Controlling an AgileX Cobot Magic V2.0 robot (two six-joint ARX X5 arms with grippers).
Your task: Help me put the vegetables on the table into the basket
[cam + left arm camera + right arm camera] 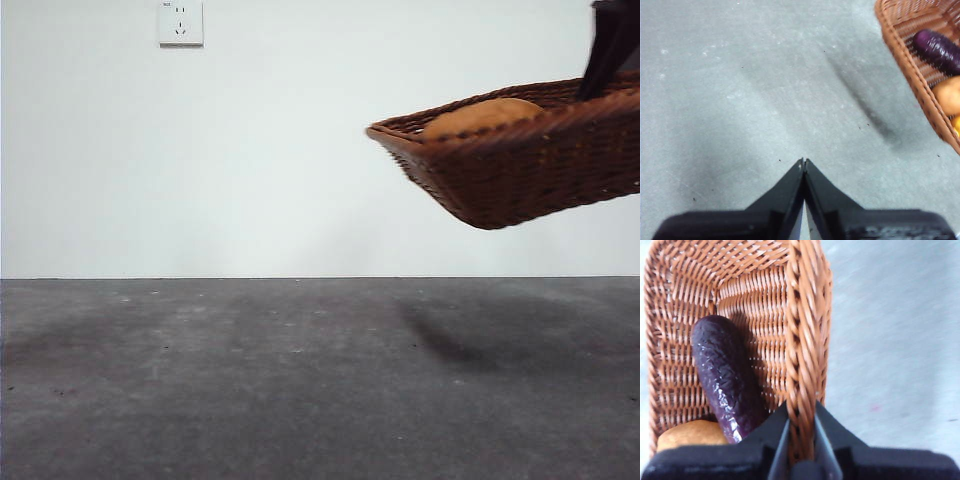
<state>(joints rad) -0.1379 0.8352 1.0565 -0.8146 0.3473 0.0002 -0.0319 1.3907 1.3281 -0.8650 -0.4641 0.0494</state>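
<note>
The shallow reddish-brown woven wicker basket [520, 160] is up in the air, well clear of the dark grey speckled worktop [250, 380], tilted, with its shadow thrown on the surface below. The right tool [801, 432] has it by the braided rim, one black jaw inside the wall and one outside, clamped on the wicker. In the front view that arm shows as a dark shape at the top right corner.

Inside the basket: the dark purple eggplant [725, 377] lies along the woven floor, the smooth orange-brown potato [482, 117] pokes above the rim, and a sliver of yellow [956, 125] at the left wrist view's edge is likely the corn cob, though too little shows to be sure.

The left tool [804, 162] hangs over bare worktop beside the basket, jaws pressed together, gripping nothing.

So the loading looks done, with no vegetable left on the visible worktop. This reads as a carry of the full basket. Next it needs a level, gentle set-down, since the tilt could roll the potato out.
</note>
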